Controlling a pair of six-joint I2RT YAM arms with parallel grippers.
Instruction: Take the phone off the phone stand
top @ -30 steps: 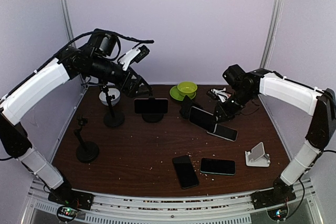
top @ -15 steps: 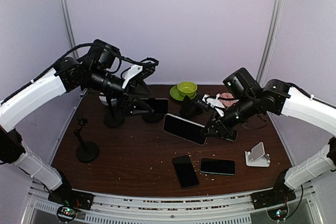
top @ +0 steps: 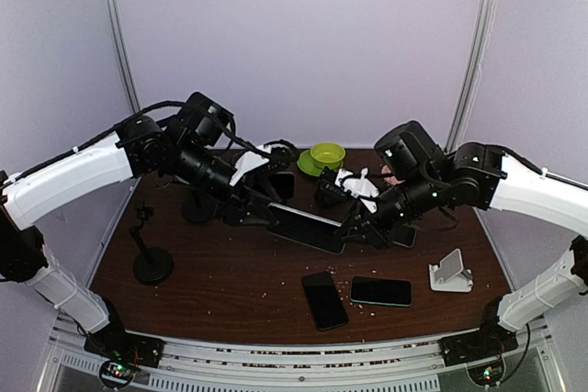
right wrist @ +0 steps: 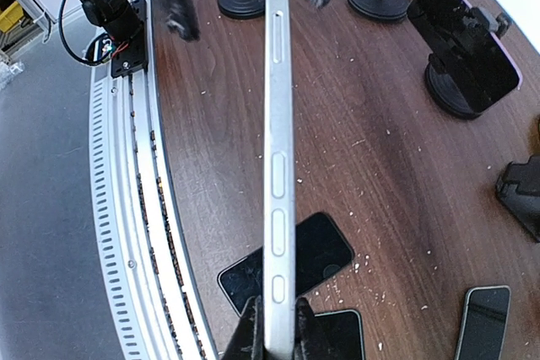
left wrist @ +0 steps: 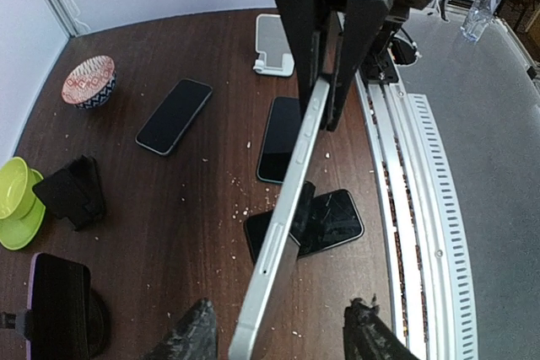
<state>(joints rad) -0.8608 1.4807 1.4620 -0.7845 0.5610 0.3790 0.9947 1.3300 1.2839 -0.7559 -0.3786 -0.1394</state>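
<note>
Phone [right wrist: 277,166] clamped in right tool [right wrist: 275,330]; left tool [left wrist: 278,339] straddles it, untouching.

No writing, brand mark or number is legible on the raised phone [top: 303,229] or elsewhere.

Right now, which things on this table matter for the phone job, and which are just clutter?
Job: lifted phone, right gripper clamped on one end, left gripper with jaws open astride the other, empty black stand.
Lying about: flat phones, white stand, green bowl, patterned bowl, mounted phone.
</note>
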